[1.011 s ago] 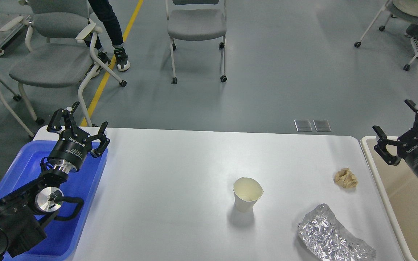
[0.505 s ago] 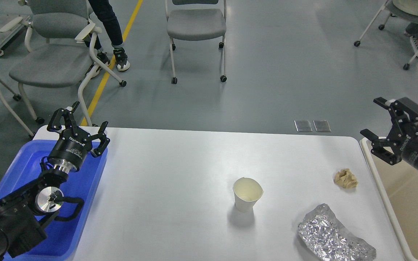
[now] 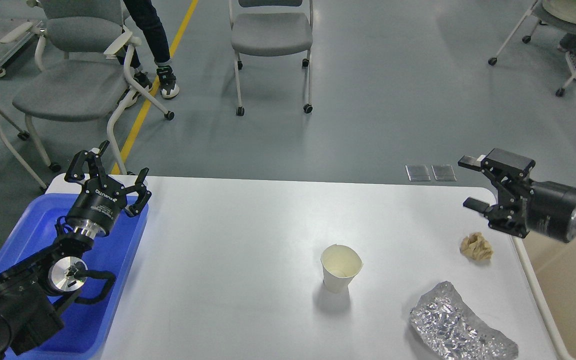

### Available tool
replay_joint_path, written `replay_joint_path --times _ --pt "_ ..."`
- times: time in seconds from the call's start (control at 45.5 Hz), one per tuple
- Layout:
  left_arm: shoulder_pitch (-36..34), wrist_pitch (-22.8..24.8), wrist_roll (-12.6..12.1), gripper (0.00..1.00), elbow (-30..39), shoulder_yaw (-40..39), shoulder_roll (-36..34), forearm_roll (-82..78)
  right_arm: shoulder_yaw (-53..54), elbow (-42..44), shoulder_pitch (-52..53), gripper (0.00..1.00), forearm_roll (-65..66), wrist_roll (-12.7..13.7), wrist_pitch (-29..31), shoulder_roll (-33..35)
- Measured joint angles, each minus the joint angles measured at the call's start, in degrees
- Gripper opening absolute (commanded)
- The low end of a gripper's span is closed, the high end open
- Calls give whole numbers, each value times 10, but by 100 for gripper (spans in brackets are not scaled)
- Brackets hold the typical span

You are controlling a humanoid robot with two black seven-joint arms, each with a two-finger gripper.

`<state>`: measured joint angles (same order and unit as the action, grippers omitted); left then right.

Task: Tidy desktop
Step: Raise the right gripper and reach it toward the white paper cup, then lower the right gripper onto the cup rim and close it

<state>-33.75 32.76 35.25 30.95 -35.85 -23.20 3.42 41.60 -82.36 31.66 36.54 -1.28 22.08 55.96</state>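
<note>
The white desktop (image 3: 248, 240) fills the middle of the head view. On it stand a white paper cup (image 3: 340, 268), upright and open, a crumpled tan paper ball (image 3: 476, 246) near the right edge, and a crumpled sheet of silver foil (image 3: 455, 325) at the front right. My left gripper (image 3: 109, 173) is open and empty above the far end of the blue tray (image 3: 118, 280). My right gripper (image 3: 473, 183) is open and empty, pointing left, above the table's far right corner, just above and behind the paper ball.
A beige bin (image 3: 568, 290) lies off the table's right edge. Grey chairs (image 3: 270, 35) and a person's legs (image 3: 153, 45) stand on the floor beyond the table's far edge.
My right gripper has swung left from above the beige bin to over the table's right corner and turned to point left. The left arm and the objects have not moved.
</note>
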Motion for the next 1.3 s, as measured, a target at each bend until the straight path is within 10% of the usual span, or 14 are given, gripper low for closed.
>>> replay_joint_path --times 0.615,1.297 --pt "0 0 -1 98 1 0 0 0 -416 2 344 100 125 19 37 -88" --pt "0 0 -1 98 1 0 0 1 -526 148 405 100 198 18 30 -295"
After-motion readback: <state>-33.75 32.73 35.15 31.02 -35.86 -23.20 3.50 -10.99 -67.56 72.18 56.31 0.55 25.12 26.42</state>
